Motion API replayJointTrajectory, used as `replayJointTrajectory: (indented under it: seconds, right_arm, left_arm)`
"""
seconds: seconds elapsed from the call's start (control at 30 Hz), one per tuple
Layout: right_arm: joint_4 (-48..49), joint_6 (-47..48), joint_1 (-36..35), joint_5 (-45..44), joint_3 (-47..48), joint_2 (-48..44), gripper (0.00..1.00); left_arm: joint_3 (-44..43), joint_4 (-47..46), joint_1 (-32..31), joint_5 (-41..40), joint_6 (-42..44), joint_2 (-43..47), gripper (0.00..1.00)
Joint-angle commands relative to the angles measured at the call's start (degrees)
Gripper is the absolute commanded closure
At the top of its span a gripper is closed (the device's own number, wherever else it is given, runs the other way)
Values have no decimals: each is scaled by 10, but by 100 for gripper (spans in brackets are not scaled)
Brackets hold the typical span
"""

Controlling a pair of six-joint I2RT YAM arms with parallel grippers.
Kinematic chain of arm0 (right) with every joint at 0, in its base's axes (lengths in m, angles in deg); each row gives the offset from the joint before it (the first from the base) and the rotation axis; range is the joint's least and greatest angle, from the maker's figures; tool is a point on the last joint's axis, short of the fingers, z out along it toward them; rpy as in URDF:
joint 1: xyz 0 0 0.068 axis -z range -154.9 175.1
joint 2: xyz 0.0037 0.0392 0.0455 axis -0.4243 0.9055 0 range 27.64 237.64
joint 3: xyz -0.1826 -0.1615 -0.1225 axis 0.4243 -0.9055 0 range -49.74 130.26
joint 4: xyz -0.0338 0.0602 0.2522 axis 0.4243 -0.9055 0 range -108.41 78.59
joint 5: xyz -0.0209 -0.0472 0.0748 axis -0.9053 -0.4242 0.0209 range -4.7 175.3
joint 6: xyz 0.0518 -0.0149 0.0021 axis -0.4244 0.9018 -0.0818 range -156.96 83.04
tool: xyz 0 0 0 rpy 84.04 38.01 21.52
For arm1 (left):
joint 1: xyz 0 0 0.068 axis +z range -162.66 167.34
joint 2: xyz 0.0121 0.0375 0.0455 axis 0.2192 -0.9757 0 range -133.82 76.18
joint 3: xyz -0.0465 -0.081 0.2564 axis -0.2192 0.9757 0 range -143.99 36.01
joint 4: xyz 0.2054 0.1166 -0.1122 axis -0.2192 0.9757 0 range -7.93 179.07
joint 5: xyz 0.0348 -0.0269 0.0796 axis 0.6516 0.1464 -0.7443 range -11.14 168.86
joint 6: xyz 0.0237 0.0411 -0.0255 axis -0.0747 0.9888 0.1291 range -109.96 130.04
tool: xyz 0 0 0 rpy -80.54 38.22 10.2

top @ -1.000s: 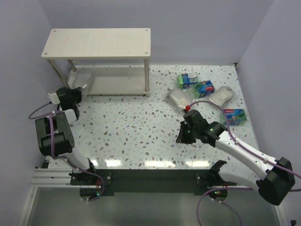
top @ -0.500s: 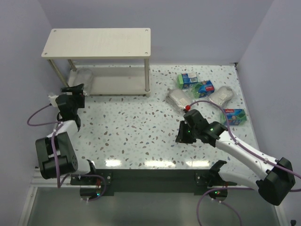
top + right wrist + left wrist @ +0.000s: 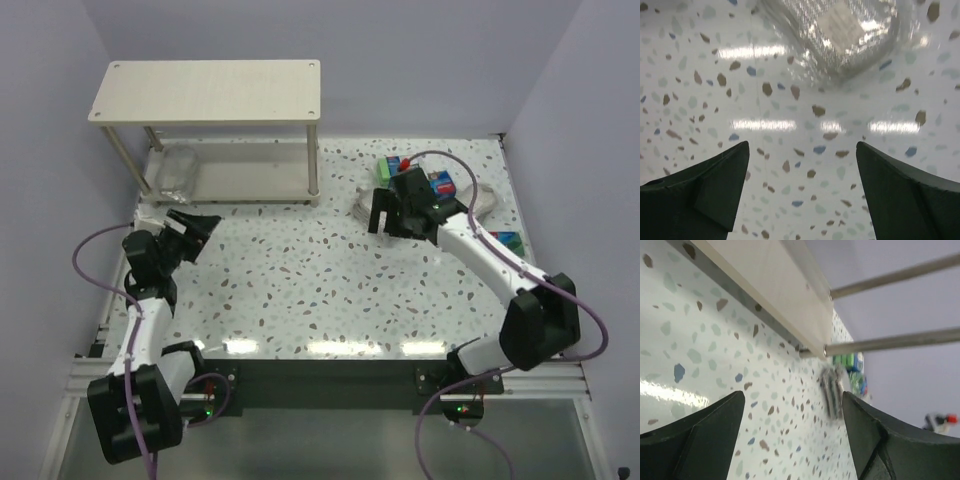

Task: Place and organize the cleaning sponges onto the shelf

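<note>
The left gripper [image 3: 198,232] hovers low over the speckled table [image 3: 290,290], just in front of the shelf [image 3: 205,90], its jaws spread wide and empty. One silvery scourer pack [image 3: 178,168] lies at the left end of the shelf's lower board. The right gripper [image 3: 385,218], also wide and empty, hangs over a second scourer pack [image 3: 840,35] on the table. A green sponge pack [image 3: 387,168] lies just behind it.

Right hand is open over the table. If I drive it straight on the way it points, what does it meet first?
Most likely the silvery scourer pack, lying ahead between the right hand's open fingers; depth is unclear, so it may touch the table first.
</note>
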Motion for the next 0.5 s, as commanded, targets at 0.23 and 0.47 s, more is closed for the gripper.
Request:
replayJointTrajectory:
  seconds: [0.23,0.47]
  right_arm:
    - [103,259,14,-131,255,266,1]
    - [142,328,59,-92,300,379,1]
  left_arm:
    - [45,112,-26,162,143,108,16]
    - [69,131,-26,206,162,140,16]
